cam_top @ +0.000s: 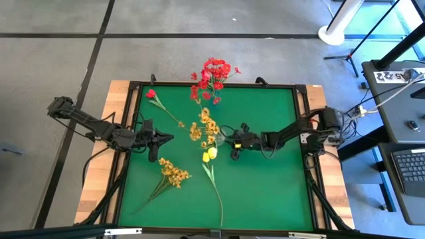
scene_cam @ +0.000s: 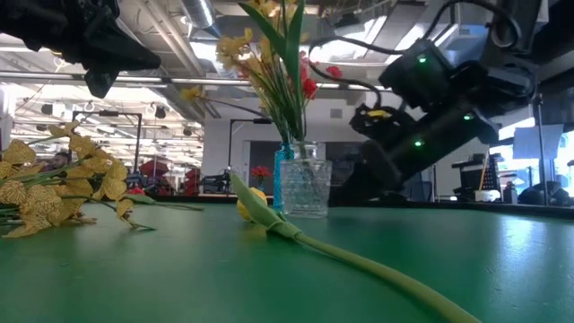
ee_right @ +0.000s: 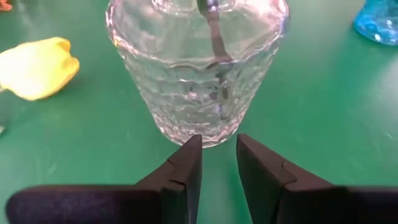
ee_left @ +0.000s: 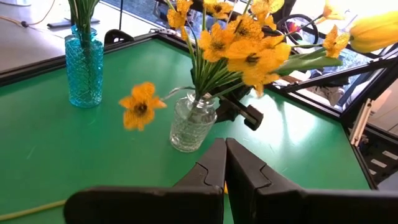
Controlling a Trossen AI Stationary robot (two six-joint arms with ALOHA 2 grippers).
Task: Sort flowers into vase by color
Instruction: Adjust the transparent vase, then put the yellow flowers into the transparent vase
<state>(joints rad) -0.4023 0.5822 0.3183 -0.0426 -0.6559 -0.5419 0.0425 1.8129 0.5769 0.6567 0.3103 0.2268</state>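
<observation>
Yellow tulip (scene_cam: 253,205) — clearest low view

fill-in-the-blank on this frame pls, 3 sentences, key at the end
1. The yellow-orange spray stands in the ____ glass vase.
2. The red spray stands in the ____ vase.
3. The yellow tulip lies on the ____ mat, outside any vase.

Missing words: clear; blue; green

text: none readable | labels: none — tag at table's right edge too blurred
</observation>
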